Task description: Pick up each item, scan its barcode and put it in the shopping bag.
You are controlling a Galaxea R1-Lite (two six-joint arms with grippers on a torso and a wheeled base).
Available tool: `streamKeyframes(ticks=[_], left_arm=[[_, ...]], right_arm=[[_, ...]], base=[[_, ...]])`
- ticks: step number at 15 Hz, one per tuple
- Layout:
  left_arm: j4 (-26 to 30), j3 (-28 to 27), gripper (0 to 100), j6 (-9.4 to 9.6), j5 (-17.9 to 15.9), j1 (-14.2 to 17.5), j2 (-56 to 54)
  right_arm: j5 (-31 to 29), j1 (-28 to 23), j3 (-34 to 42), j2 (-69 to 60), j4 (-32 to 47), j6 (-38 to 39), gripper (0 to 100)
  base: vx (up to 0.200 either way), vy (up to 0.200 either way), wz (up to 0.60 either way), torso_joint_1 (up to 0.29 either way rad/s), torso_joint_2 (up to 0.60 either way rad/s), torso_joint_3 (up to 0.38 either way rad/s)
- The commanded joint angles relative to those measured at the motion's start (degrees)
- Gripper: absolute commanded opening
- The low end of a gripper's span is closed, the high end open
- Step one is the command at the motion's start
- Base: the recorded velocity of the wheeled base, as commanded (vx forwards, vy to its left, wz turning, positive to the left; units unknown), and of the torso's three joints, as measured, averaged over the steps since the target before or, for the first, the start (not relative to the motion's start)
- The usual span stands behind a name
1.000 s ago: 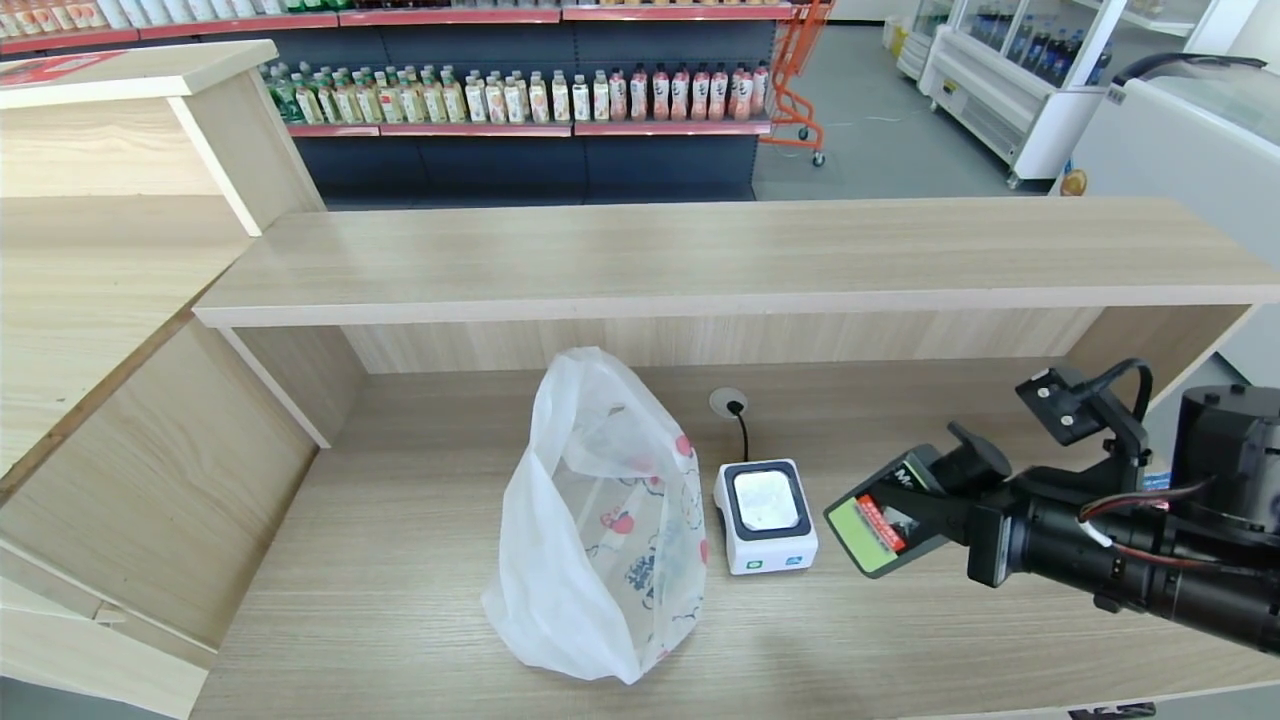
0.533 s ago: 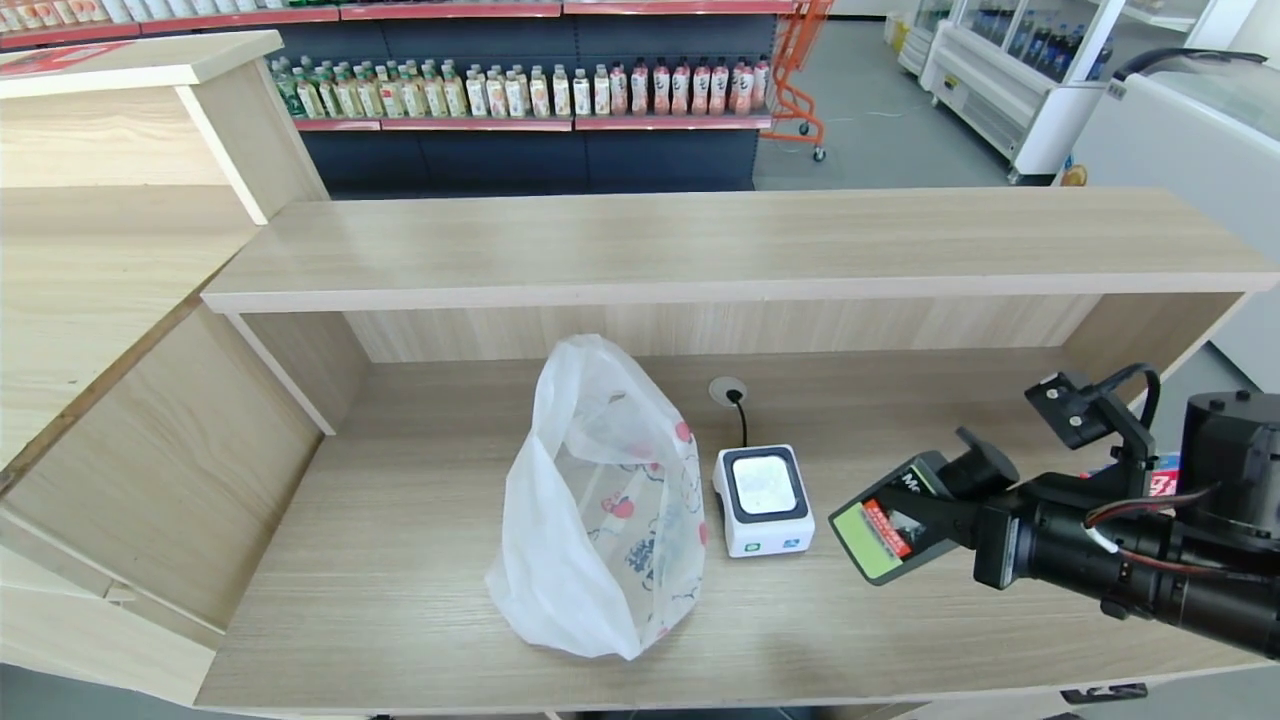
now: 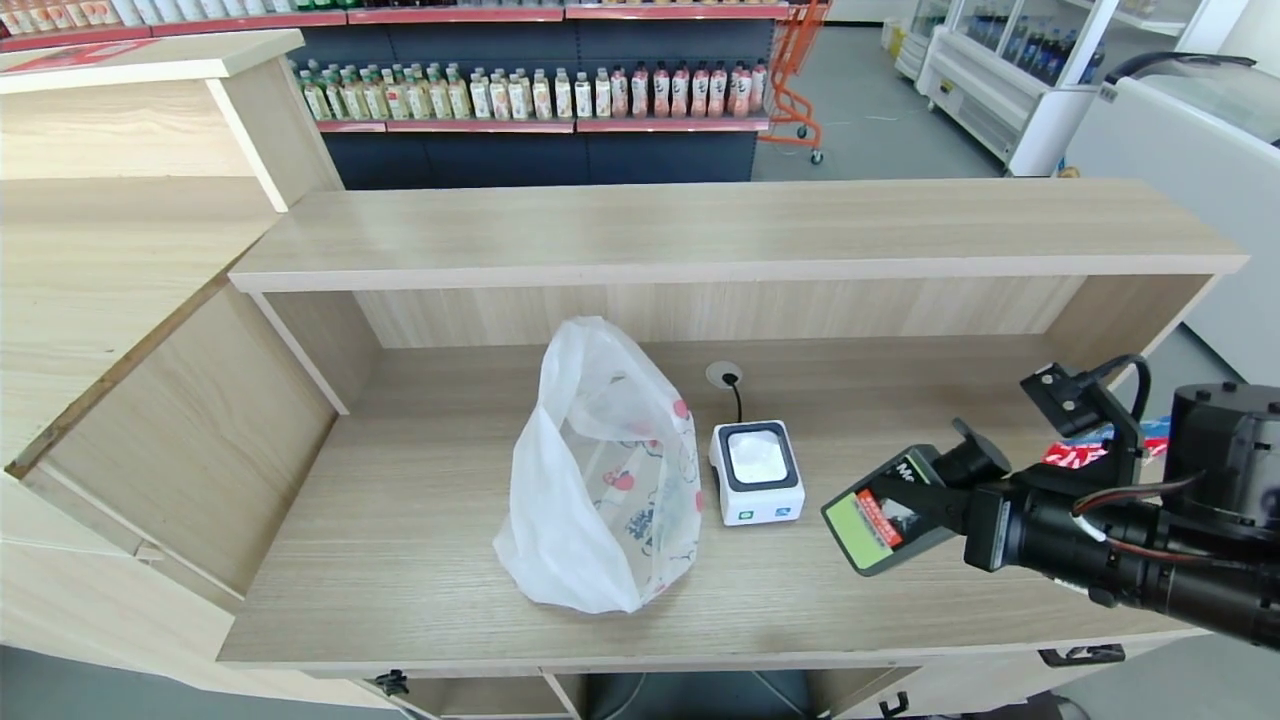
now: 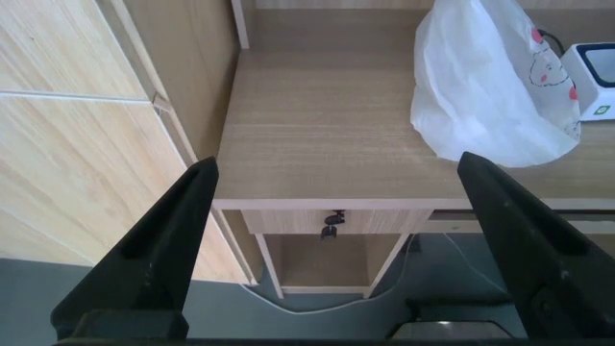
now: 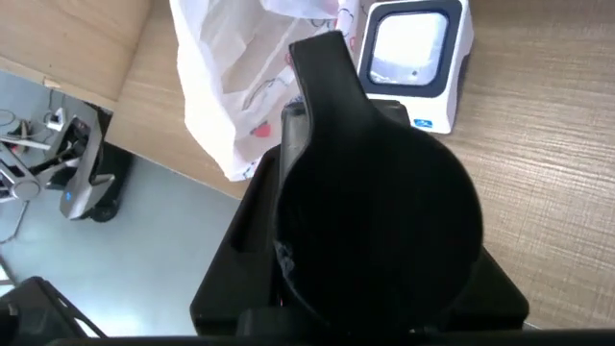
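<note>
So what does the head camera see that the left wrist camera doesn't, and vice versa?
Head view adds: the right gripper holding a dark packet right of the scanner, and shelves of bottles behind. Left wrist view adds: the left gripper, fingers open, before the counter edge. Both: the shopping bag, scanner and counter top.

Shop, supermarket or convenience-store kind. Long shelving (image 3: 560,128) at back, packed with rows of bottled drinks (image 3: 540,95), red rails along shelf edges. Glass-fronted chiller cabinet (image 3: 1010,70) holding bottles, white chest freezer (image 3: 1180,140) near it, far right. Orange trolley frame (image 3: 797,85) at shelf end. Grey aisle floor (image 3: 890,130) between. In foreground, light wood checkout counter (image 3: 700,225) with raised ledge, small white barcode scanner (image 3: 756,472) wired into desk, plastic shopping bag (image 3: 590,500) just beside it.
</note>
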Motion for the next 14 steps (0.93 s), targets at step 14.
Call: streamKeyframes(ticks=[14], left_arm=[[0.0, 0.0, 100, -0.04, 0.0, 0.0, 0.0]], right_arm=[[-1.6, 8.0, -21.3, 30.5, -0.3, -2.6, 0]], base=[[0.000, 0.043, 0.00, 0.001, 0.00, 0.000]])
